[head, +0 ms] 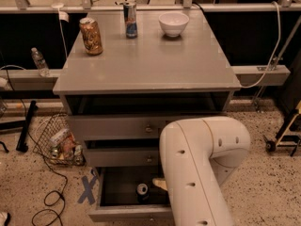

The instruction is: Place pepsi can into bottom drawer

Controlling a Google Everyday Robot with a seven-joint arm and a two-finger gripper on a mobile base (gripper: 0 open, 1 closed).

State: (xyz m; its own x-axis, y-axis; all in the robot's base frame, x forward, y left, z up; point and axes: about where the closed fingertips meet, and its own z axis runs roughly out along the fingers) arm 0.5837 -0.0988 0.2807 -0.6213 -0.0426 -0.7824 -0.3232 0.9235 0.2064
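The bottom drawer (126, 214) of the grey cabinet is pulled open. The pepsi can (142, 190) stands upright inside it near the middle, its silver top showing and its dark body in shadow. My white arm (197, 164) reaches down over the right side of the drawer and hides most of the gripper. Only a tan tip of the gripper (159, 184) shows, just right of the can and close to it. I cannot tell whether it touches the can.
On the cabinet top (150, 65) stand an orange-gold can (91, 36), a slim blue-silver can (130, 19) and a white bowl (173, 23). The two upper drawers are nearly shut. A wire basket of litter (59, 142), cables and a blue tape cross (88, 189) lie on the floor to the left.
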